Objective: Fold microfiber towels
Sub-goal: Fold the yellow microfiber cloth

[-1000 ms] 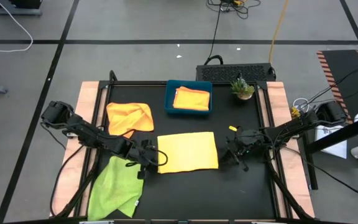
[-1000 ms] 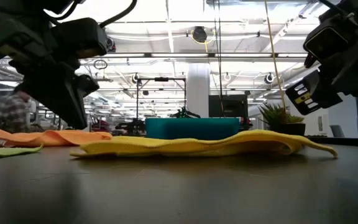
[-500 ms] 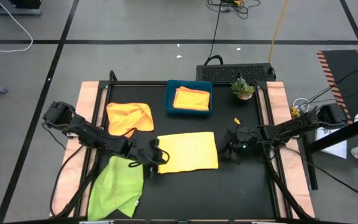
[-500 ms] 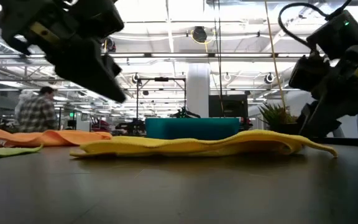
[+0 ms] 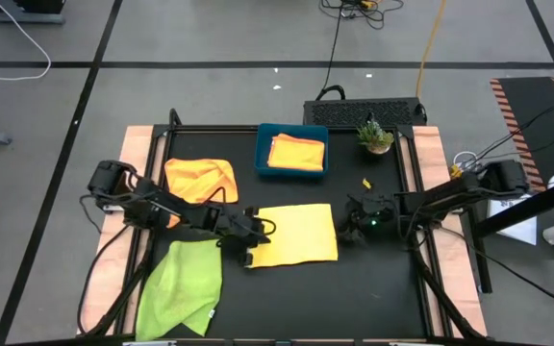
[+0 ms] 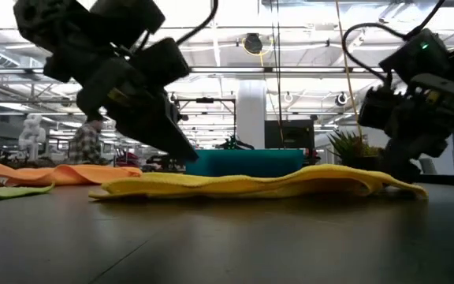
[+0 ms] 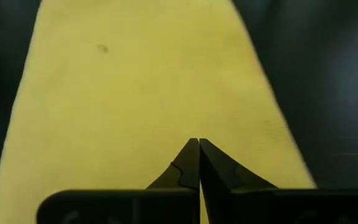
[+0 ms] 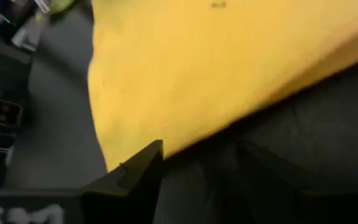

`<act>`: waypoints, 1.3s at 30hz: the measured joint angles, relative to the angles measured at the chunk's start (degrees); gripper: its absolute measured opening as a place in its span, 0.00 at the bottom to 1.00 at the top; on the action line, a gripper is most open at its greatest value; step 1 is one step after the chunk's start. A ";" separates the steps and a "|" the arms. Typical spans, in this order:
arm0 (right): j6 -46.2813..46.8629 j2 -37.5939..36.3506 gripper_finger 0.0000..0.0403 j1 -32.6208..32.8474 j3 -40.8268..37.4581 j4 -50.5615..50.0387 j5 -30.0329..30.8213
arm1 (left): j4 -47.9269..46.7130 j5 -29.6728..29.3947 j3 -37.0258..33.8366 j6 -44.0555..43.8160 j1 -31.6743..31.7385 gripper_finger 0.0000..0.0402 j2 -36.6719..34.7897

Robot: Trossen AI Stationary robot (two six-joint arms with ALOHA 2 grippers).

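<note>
**Both grippers at the yellow towel's side edges**

The yellow towel (image 5: pixel 294 234) lies flat mid-table, bare black table (image 5: pixel 373 288) along its near side. The left gripper (image 5: pixel 254 229) sits at its left edge, fingers pressed together over the cloth, pinching nothing visible. The right gripper (image 5: pixel 352 225) is beside the right edge, fingers spread. The blue tray (image 5: pixel 263 154) holds a folded orange towel (image 5: pixel 296 152). Another orange towel (image 5: pixel 200 179) and a lime green towel (image 5: pixel 183 290) lie left.
</note>
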 joint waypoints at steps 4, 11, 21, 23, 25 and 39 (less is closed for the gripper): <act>-0.31 5.95 0.55 -2.10 0.19 7.75 -2.16 | -0.40 0.45 -0.02 -0.23 1.45 0.02 1.79; -1.36 13.77 0.57 -2.55 0.19 18.75 -7.67 | -3.37 -2.84 0.14 -7.71 4.37 0.02 4.93; 4.26 14.91 0.54 -0.41 -0.03 26.35 -15.93 | -2.37 -7.33 0.00 -15.03 7.98 0.02 5.01; 4.24 14.91 0.53 0.23 -0.03 26.34 -15.60 | -2.30 -7.51 0.00 -15.63 8.19 0.01 5.04; 4.18 14.91 0.53 0.71 -0.03 26.41 -15.46 | -2.32 -7.57 -0.02 -15.70 8.37 0.01 5.04; -1.77 14.69 0.53 1.02 0.06 47.86 -11.57 | -10.69 -2.35 -0.15 -10.04 8.30 0.06 -7.09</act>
